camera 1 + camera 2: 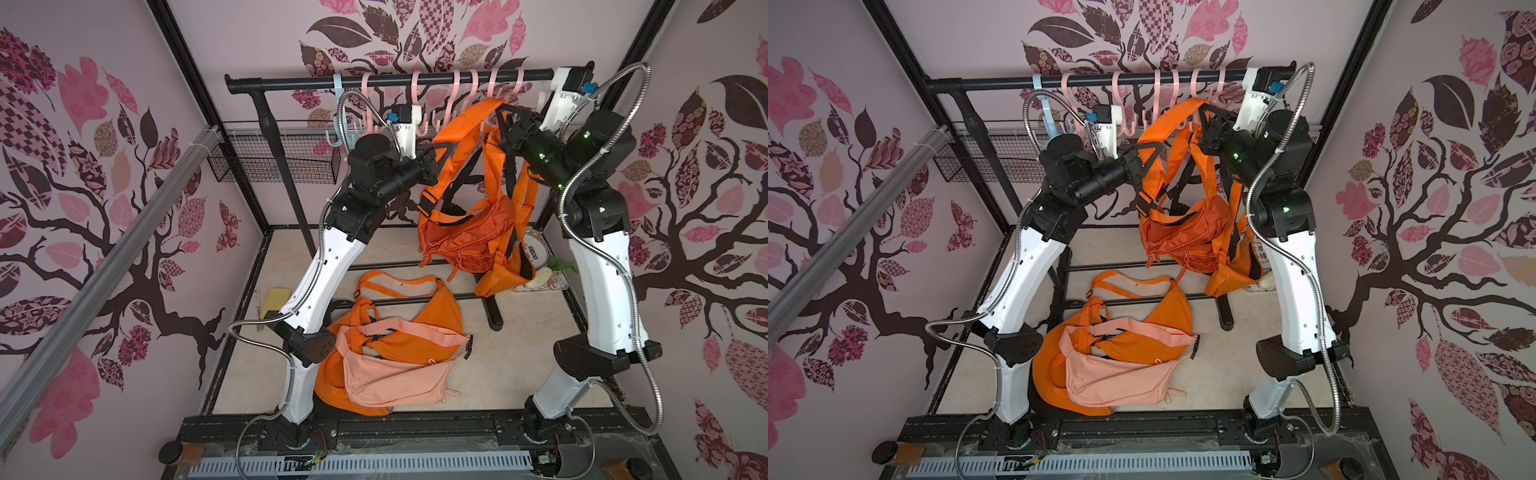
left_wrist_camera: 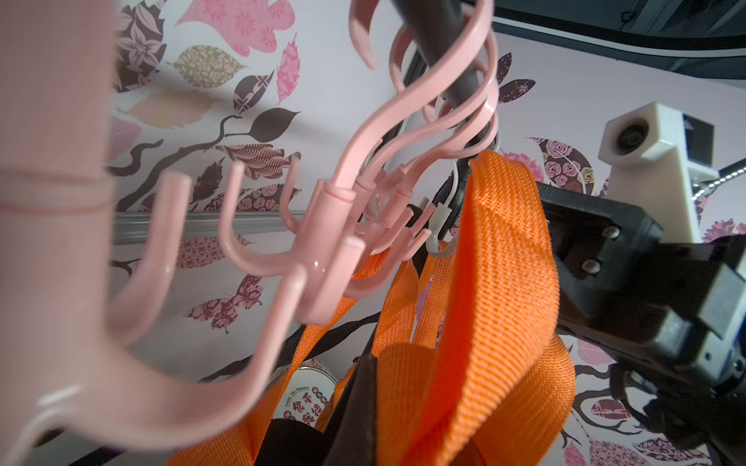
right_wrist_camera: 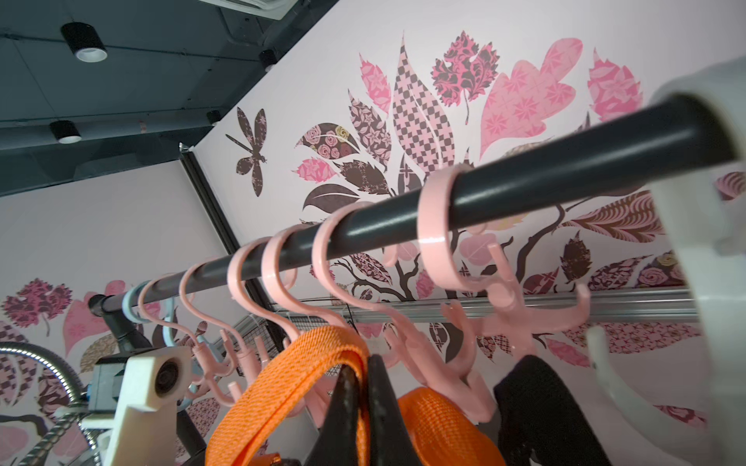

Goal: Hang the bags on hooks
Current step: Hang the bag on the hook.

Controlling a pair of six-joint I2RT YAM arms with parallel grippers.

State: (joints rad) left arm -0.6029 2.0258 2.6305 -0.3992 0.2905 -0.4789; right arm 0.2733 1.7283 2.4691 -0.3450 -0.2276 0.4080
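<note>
Top views, with wrist close-ups: orange sling bag (image 1: 465,237) held up by its strap at the hook rail.
Left gripper (image 1: 446,154) and right gripper (image 1: 505,110) are each clamped shut on the ribbed webbing strap (image 1: 469,120). They probably hold it apart as a raised loop so that a prong of the pink hooks (image 2: 327,250) under the black rail (image 3: 524,173) can enter. Whether a prong has caught it cannot be told. The bag's glossy orange zipped body, with a black buckle on its strap, hangs slack below the grippers and clear of the floor, touching a second hung orange bag (image 1: 505,274).
</note>
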